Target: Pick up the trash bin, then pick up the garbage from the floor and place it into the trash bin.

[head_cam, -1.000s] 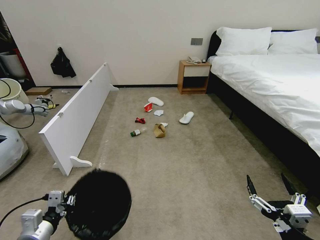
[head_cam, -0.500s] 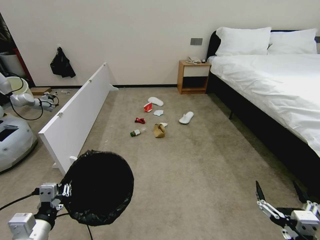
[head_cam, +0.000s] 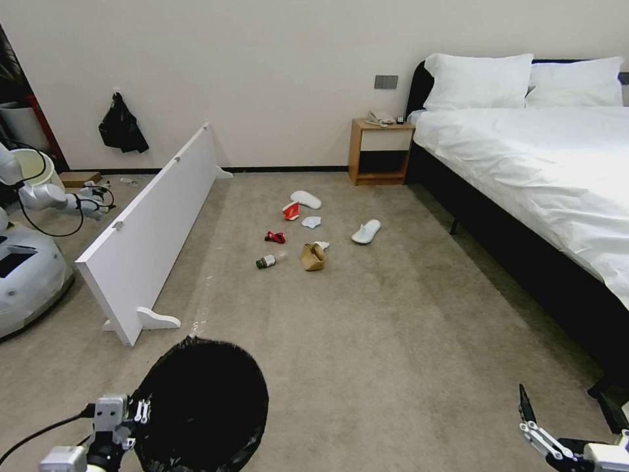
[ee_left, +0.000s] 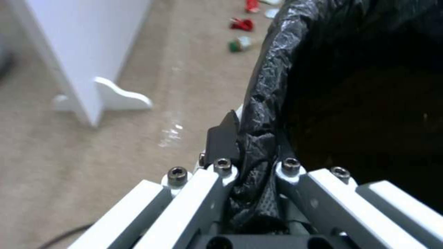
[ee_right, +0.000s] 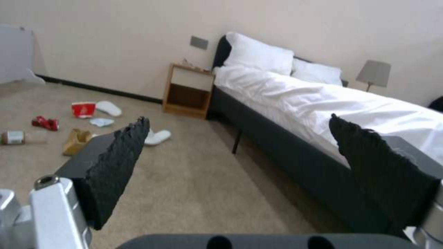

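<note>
Open carpet lies between the robot and the litter in the middle of the floor. A white board stands on edge along the left, the bed walls the right, and a nightstand sits far behind.

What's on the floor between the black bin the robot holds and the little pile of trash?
Just bare carpet, seen from the head view, between the trash bin and the garbage.

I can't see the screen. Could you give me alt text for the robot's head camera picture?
The left claw grips the rim of the trash bin, lined with a black bag, low over beige carpet. Ahead lies the garbage, scattered near a bed; the right claw hangs open.
</note>
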{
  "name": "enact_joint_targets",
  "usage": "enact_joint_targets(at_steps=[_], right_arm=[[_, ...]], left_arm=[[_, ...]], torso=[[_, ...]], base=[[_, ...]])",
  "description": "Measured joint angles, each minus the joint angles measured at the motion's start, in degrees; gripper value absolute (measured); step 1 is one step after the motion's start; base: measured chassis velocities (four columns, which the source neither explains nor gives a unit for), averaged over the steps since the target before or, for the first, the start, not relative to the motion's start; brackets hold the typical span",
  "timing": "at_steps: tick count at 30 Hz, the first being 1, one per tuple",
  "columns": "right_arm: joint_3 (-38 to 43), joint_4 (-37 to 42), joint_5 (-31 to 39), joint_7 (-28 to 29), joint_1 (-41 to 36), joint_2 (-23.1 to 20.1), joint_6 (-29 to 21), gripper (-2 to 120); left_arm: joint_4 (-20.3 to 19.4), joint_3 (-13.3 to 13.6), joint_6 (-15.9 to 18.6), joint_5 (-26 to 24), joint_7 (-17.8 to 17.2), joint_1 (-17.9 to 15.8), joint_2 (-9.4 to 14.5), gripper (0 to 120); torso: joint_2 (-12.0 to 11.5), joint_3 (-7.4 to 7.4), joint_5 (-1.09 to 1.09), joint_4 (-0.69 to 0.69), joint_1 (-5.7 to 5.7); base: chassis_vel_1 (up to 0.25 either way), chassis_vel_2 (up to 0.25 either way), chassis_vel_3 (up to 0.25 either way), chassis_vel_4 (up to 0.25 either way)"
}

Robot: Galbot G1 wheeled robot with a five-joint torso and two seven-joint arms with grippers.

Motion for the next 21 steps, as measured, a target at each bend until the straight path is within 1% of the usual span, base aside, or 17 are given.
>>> enact_joint_targets(at_steps=[2,3,4,5,6,7,8,9,11,12,14,15,16,17,21], right_arm=[[0.1,0.0,-0.1,-0.4,-0.4,-0.1,0.6,100],[0.1,0.0,-0.1,-0.4,-0.4,-0.1,0.6,100],[0.2,0.0,-0.1,-0.7,-0.6,-0.3,0.9,100],[0.2,0.0,-0.1,-0.7,-0.6,-0.3,0.9,100],[0.3,0.1,-0.1,-0.9,-0.7,-0.5,1.3,100],[0.4,0.1,-0.1,-1.2,-0.8,-0.7,1.8,100],[0.4,0.1,-0.1,-1.2,-0.8,-0.7,1.8,100],[0.7,0.1,-0.1,-1.4,-0.7,-0.8,2.4,100],[0.8,0.0,-0.2,-1.5,-0.7,-0.8,2.7,100],[1.0,-0.2,-0.4,-1.6,-0.5,-0.9,3.5,100],[1.3,-0.4,-0.7,-1.6,-0.3,-0.9,4.4,100],[1.3,-0.4,-0.7,-1.6,-0.3,-0.9,4.4,100],[1.7,-0.8,-1.0,-1.6,0.2,-0.7,6.0,100],[1.9,-1.0,-1.0,-1.5,0.3,-0.6,6.5,100],[2.1,-1.1,-0.9,-1.2,0.2,-0.4,6.5,100]], left_arm=[[-2.3,-0.5,5.7,-1.5,-0.1,0.0,0.8,3],[-2.3,-0.5,5.7,-1.5,-0.1,0.0,0.8,3],[-3.3,-0.8,8.7,-2.8,-0.7,-0.2,1.3,3],[-3.3,-0.8,8.7,-2.8,-0.7,-0.2,1.3,3],[-4.3,-1.1,11.9,-5.0,-1.4,-0.5,1.9,3],[-5.1,-1.3,14.1,-6.1,-2.2,-0.7,2.4,3],[-5.1,-1.3,14.1,-6.1,-2.2,-0.7,2.4,3],[-5.7,-1.6,15.7,-6.4,-3.0,-0.7,2.9,3],[-5.8,-1.7,16.1,-6.4,-3.3,-0.7,3.0,3],[-6.2,-1.8,16.9,-6.4,-3.8,-0.7,3.3,3],[-6.4,-1.8,17.5,-6.4,-4.2,-0.7,3.5,3],[-6.4,-1.8,17.5,-6.4,-4.2,-0.7,3.5,3],[-6.6,-1.8,17.8,-6.5,-4.3,-0.8,3.6,3],[-6.7,-1.7,17.9,-6.6,-4.3,-1.1,3.6,3],[-6.6,-1.5,17.8,-6.4,-4.1,-1.4,3.5,3]], torso=[[0.0,0.0,0.01,0.0,0.0],[0.0,0.0,0.01,0.0,0.0],[0.0,0.0,0.01,0.01,0.0],[0.0,0.0,0.01,0.01,0.0],[0.0,0.0,0.0,0.01,0.0],[0.0,0.0,0.0,0.0,0.0],[0.0,0.0,0.0,0.0,0.0],[0.0,0.0,0.0,0.0,0.0],[0.0,0.0,0.0,0.0,0.0],[0.0,0.0,0.0,0.01,0.0],[0.0,0.0,0.01,0.02,0.0],[0.0,0.0,0.01,0.02,0.0],[0.0,0.0,0.0,0.02,0.0],[0.0,0.0,0.0,0.02,0.0],[0.0,0.0,0.01,0.0,0.0]], base=[[0.0,0.0,0.0,0.0],[0.0,0.0,0.0,0.0],[0.0,0.0,0.0,0.0],[0.0,0.0,0.0,0.0],[0.0,0.0,0.0,0.0],[0.0,0.0,0.0,0.0],[0.0,0.0,0.0,0.0],[0.0,0.0,0.0,0.0],[0.0,0.0,0.0,0.0],[0.0,0.0,0.0,0.0],[0.0,0.0,0.0,0.0],[0.0,0.0,0.0,0.0],[0.0,0.0,0.0,0.0],[0.0,0.0,0.0,0.0],[0.0,0.0,0.0,0.0]])
